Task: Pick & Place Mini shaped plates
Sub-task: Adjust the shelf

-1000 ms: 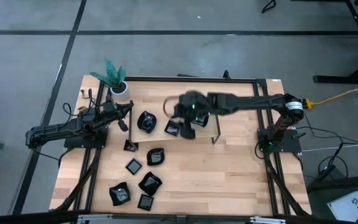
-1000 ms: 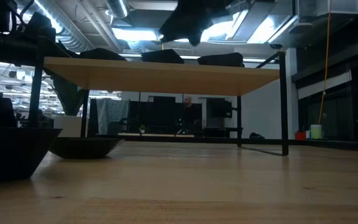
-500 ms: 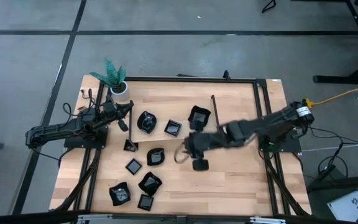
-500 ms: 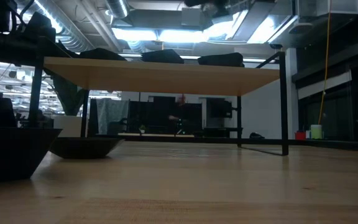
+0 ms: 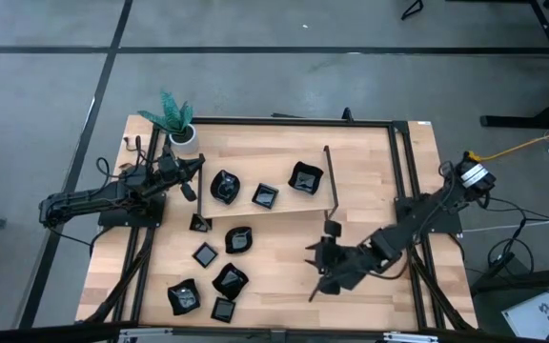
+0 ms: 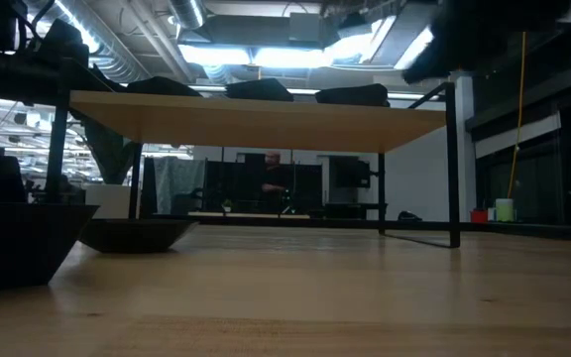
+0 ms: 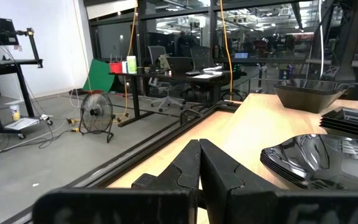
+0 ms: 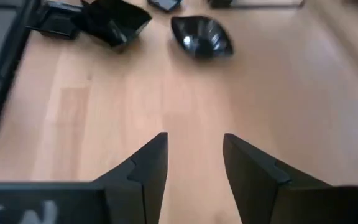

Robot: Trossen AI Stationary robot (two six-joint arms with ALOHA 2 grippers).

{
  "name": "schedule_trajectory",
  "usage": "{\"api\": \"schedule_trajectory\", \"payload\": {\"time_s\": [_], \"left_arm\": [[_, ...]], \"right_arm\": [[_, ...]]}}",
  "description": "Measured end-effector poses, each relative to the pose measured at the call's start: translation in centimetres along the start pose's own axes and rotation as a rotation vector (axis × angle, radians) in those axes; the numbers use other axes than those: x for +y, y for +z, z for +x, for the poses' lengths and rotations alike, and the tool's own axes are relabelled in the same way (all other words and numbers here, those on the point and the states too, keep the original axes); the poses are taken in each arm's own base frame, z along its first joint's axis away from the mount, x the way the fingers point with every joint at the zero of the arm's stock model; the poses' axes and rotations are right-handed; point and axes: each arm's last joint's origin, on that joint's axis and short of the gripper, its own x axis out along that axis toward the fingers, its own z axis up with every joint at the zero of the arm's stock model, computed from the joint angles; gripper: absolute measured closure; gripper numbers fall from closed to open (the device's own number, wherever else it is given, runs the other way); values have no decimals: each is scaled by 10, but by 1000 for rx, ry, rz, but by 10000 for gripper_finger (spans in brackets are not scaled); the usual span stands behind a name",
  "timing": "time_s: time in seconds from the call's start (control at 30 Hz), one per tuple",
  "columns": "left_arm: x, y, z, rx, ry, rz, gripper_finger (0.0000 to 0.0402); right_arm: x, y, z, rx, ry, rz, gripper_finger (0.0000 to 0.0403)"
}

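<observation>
Wooden table surface runs bare along its near edge, where the right gripper hangs low with its fingers partly open and nothing between them. Left of it, six mini shaped plates lie scattered on the tabletop, and three more sit on a raised wooden shelf farther back, some with more stacked beneath them. At the far left, beside a white pot, the left gripper waits with its fingers pressed together, empty.
</observation>
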Motion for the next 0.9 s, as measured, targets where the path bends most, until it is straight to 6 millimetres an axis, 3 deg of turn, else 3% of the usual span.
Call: {"api": "schedule_trajectory", "payload": {"time_s": [0.23,0.47,0.9], "left_arm": [[0,0,0,0,0,0,398],[0,0,0,0,0,0,398],[0,0,0,0,0,0,398]], "right_arm": [[8,-44,1,-58,0,84,249],[1,-80,4,-205,-5,125,249],[-17,-108,7,-277,-35,58,249]]}}
